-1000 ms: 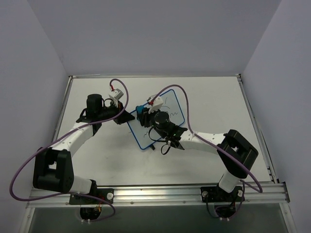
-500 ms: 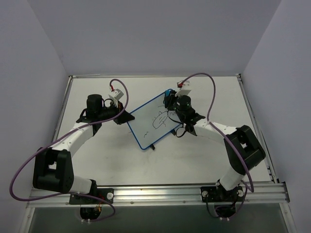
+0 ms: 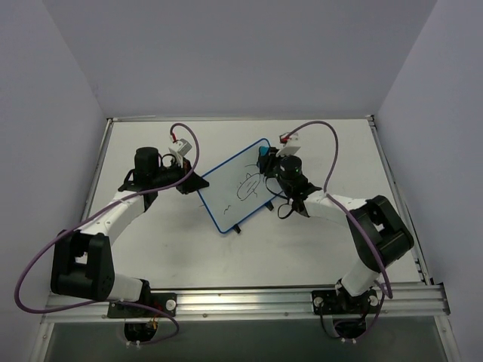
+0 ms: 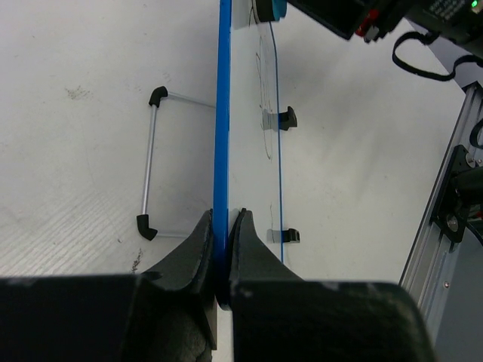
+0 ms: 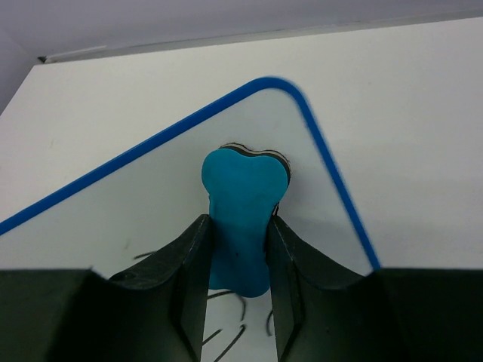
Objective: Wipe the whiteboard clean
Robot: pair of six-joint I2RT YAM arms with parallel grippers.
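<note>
The whiteboard (image 3: pixel 225 200) has a blue frame and stands tilted on the table, with black doodles (image 3: pixel 249 185) in its middle. My left gripper (image 3: pixel 198 183) is shut on the frame at its left edge; in the left wrist view the fingers (image 4: pixel 221 220) pinch the blue edge (image 4: pixel 221 113). My right gripper (image 3: pixel 266 160) is shut on a blue eraser (image 5: pixel 241 204), which is pressed on the board (image 5: pixel 136 204) near its far right corner, just above the doodles (image 5: pixel 226 332). The eraser (image 4: pixel 270 9) also shows in the left wrist view.
A metal wire stand (image 4: pixel 151 170) with black end caps lies behind the board. Two small black feet (image 4: pixel 288 118) stick out at the board's lower edge. The aluminium rail (image 3: pixel 241 298) and arm bases line the table's near edge. Purple cables (image 3: pixel 317 136) loop over both arms.
My right gripper has carried the eraser across the board from its left part to the far right corner, uncovering the doodles. The left gripper and the board have not moved.
</note>
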